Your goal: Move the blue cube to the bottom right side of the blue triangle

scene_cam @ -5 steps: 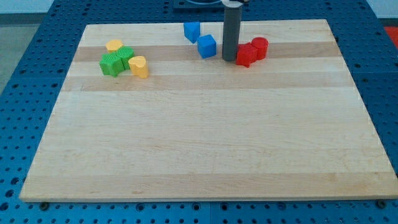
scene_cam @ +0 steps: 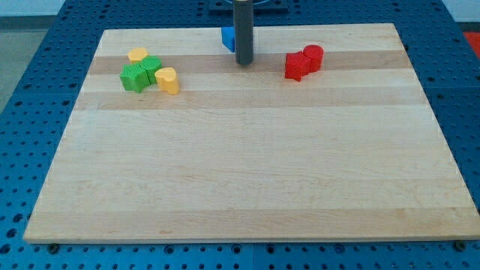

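Observation:
My dark rod comes down from the view's top, and my tip [scene_cam: 244, 64] rests on the wooden board [scene_cam: 247, 172] near its top edge. Only one blue piece [scene_cam: 227, 38] shows, poking out from behind the rod's left side; it looks like the blue triangle. The blue cube is not visible, and the rod covers the spot where it would be. I cannot tell whether the tip touches either blue block.
Two red blocks [scene_cam: 303, 61] sit together to the right of my tip. At the view's upper left, two green blocks [scene_cam: 140, 73] cluster with a yellow block [scene_cam: 137, 55] above and another yellow block [scene_cam: 168, 79] to their right.
The rod has moved left, from beside the red blocks to in front of the blue blocks. The blue cube, visible before, is now hidden behind the rod.

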### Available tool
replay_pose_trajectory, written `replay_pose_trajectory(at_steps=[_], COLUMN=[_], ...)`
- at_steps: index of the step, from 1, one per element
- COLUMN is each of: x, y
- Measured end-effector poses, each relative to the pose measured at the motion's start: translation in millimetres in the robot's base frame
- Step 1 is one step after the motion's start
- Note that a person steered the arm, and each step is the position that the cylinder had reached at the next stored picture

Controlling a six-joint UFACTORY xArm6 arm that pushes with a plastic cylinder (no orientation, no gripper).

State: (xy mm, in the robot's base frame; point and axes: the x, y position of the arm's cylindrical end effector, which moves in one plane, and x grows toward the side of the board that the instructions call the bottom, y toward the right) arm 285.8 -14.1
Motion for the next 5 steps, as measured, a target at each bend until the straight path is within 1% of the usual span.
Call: replay_pose_trajectory(at_steps=[1,2,4,5], x=[-0.2,8.3,96.1,123.6], y=[-6.2,-15.4,-30.1,-88.9])
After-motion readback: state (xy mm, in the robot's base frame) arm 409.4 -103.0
